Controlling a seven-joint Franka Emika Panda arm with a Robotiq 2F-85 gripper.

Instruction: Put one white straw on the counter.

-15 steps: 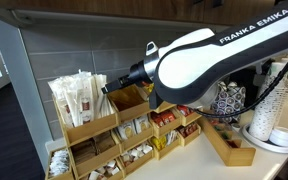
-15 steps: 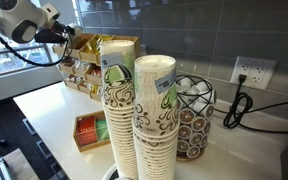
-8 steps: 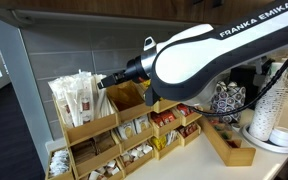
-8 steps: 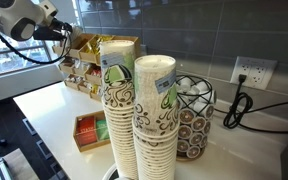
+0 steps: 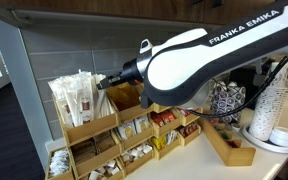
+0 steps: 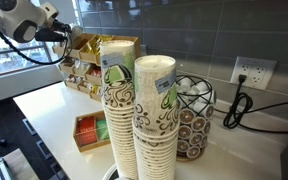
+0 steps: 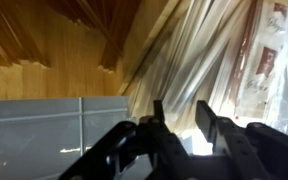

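I am worrying that I could pinch a whole bunch of white straws (image 5: 77,97) and not just one, because they are standing packed tight together in the top box of the wooden rack (image 5: 92,131). If I am pushing in too far, I could bend the thin paper ones or knock them over. If I am closing too lightly, the one I want could slip out and drop behind the rack. My gripper (image 5: 105,83) is not squeezing anything right now. In the wrist view my two fingers (image 7: 160,128) are standing apart with a gap between them, and I am seeing the straws (image 7: 204,60) just in front of them, not between them. My arm is reaching out sideways, almost flat, with the wrist pointing at the upper part of the bundle and the tips just beside it. In an exterior view my gripper (image 6: 64,36) is hanging up by the rack, and the counter (image 6: 44,108), where one straw has to go, is lying well below it.
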